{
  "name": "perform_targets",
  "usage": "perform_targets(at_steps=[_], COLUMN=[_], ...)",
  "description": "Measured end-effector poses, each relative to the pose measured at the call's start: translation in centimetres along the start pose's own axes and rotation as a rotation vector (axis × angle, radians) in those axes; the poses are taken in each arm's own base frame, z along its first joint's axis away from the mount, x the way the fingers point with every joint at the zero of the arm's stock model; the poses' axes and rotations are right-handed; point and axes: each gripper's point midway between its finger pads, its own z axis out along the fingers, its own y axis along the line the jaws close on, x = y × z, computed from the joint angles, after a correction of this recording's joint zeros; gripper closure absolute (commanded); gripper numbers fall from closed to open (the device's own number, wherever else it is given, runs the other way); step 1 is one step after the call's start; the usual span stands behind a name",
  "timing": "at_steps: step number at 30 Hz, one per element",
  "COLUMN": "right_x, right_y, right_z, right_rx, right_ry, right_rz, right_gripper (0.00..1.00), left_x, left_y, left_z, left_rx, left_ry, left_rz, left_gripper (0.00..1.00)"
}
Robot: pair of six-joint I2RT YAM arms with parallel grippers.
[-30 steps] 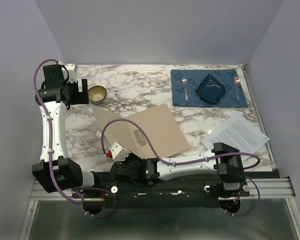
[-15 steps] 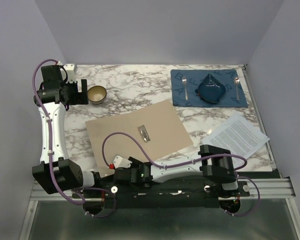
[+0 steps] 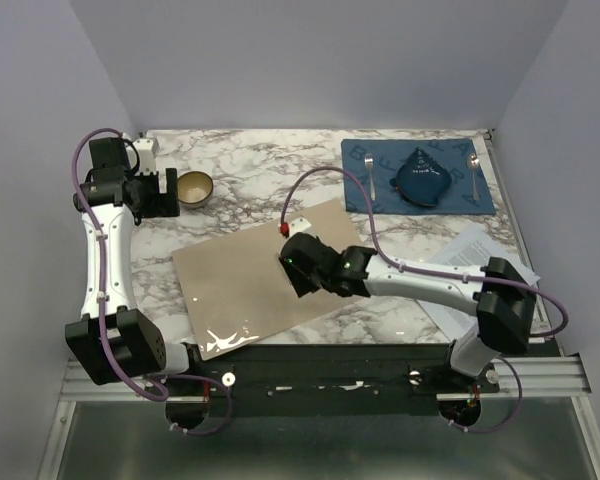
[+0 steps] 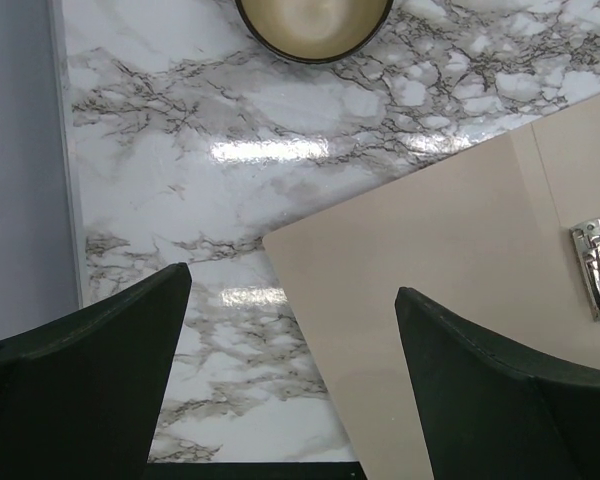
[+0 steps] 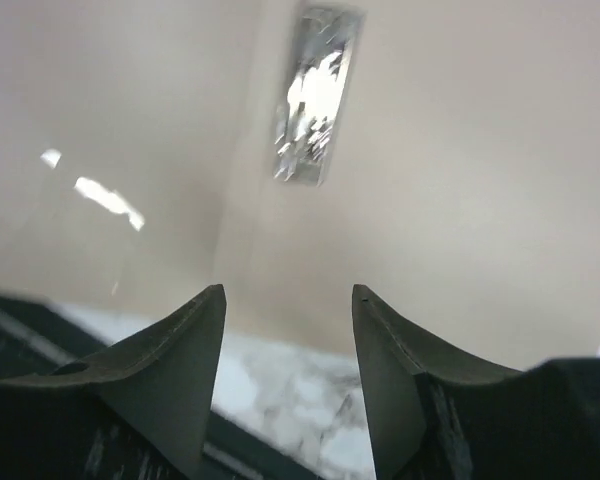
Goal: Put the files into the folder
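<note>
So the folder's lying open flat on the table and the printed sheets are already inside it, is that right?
Not quite. The folder does lie open and flat on the table, but the printed sheets are not inside it: they lie on the marble off to its right. The top external view shows this.

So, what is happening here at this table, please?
The folder lies open and flat on the table, with its metal clip showing at the spine. The right gripper hovers over the spine, jaws apart, holding nothing. The files lie at the table's right edge, not yet in the folder. The left gripper hangs wide open near the bowl, holding nothing.
</note>
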Motion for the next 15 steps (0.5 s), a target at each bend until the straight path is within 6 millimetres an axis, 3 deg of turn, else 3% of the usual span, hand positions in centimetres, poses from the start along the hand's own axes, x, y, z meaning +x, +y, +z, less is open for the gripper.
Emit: perform_targets(at_steps=[2, 6, 10, 15], right_x=[-1.4, -3.8, -3.1, -1.9], right_y=[-1.5, -0.4, 0.1, -0.4], right_z=[1.7, 5.8, 9.2, 11.2], right_rx=[0.037, 0.029, 0.026, 0.049], right_ry=[0.011, 0.034, 0.091, 0.137], right_rz=[0.035, 0.044, 0.04, 0.04], right_gripper=[0.4, 0.41, 0.43, 0.45], left_x=[0.6, 1.6, 2.7, 3.1], left_y=[-0.1, -0.2, -0.3, -0.2], left_z=[0.3, 0.7, 0.9, 0.7], left_rx=[0.006, 0.016, 0.022, 0.022], left_ry=[0.016, 0.039, 0.06, 0.062], left_rz=[0.0, 0.011, 0.031, 0.057], left_gripper=[0.01, 0.01, 0.01, 0.01])
